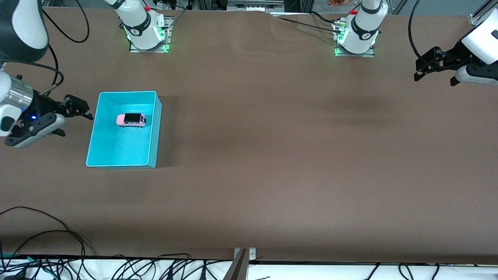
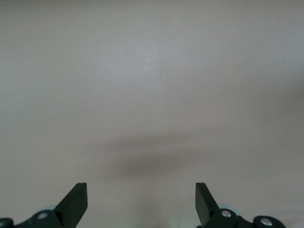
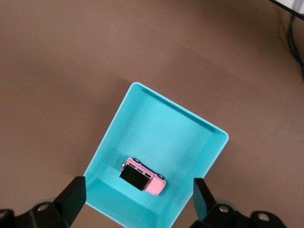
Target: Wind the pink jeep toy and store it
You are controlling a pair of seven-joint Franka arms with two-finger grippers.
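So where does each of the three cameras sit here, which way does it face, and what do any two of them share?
Front view: high across the table, facing both bases; shows the turquoise bin, pink jeep toy inside, the open right pincer beside the bin, the open left pincer at the left arm's end.
Left wrist view: looks down at bare table past its own fingertips.
Right wrist view: looks down into the bin at the jeep, between its fingertips.
Front and right wrist views share bin and jeep.

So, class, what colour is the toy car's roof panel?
Black, on the pink toy car in the bin; clearest in the right wrist view.
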